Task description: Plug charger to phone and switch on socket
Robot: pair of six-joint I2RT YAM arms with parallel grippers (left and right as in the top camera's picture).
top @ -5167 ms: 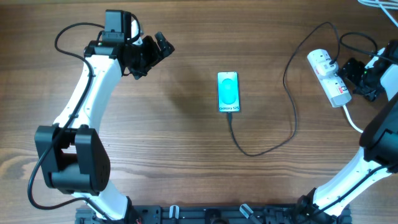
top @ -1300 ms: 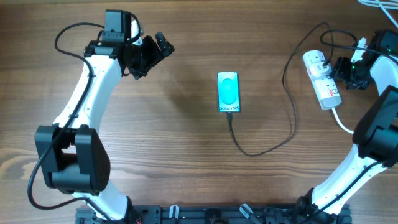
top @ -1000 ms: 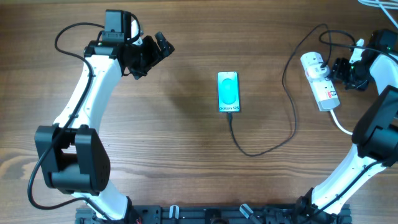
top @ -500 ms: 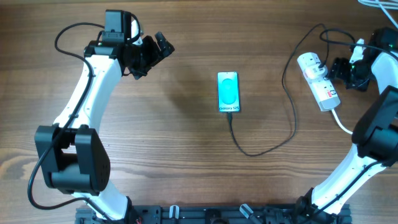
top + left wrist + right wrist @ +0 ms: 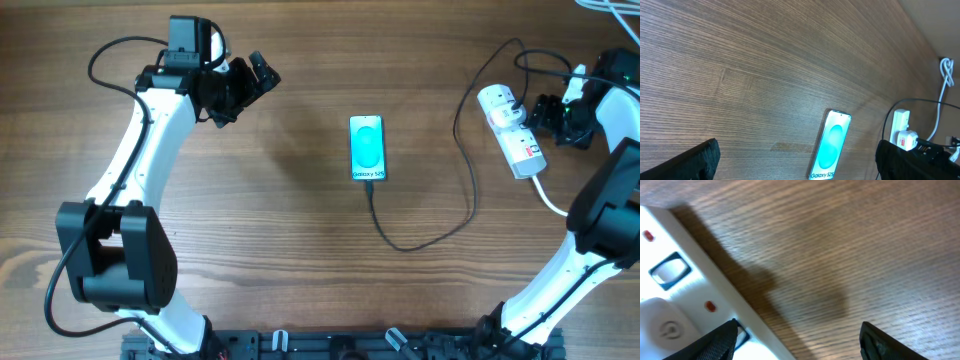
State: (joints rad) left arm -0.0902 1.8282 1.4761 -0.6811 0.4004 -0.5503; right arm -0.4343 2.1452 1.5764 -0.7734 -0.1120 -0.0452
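The phone [image 5: 367, 148] lies face up mid-table, cyan screen lit, and also shows in the left wrist view [image 5: 831, 145]. The black charger cable [image 5: 458, 120] runs from the phone's lower edge, loops right and climbs to a white adapter on the socket strip [image 5: 512, 132]. My right gripper [image 5: 553, 112] is open just right of the strip. In the right wrist view its left finger overlaps the strip [image 5: 675, 305] by a rocker switch, with the gripper [image 5: 800, 342] holding nothing. My left gripper [image 5: 255, 75] is open and empty, far left of the phone [image 5: 800, 165].
The strip's thick white cord [image 5: 555, 200] trails toward the right arm's base. More white cables [image 5: 610, 8] lie at the top right corner. Bare wood spans between the left arm and the phone.
The socket strip has slid left, and my right gripper moved left with it. In the last half second almost nothing moves. The left arm is still.
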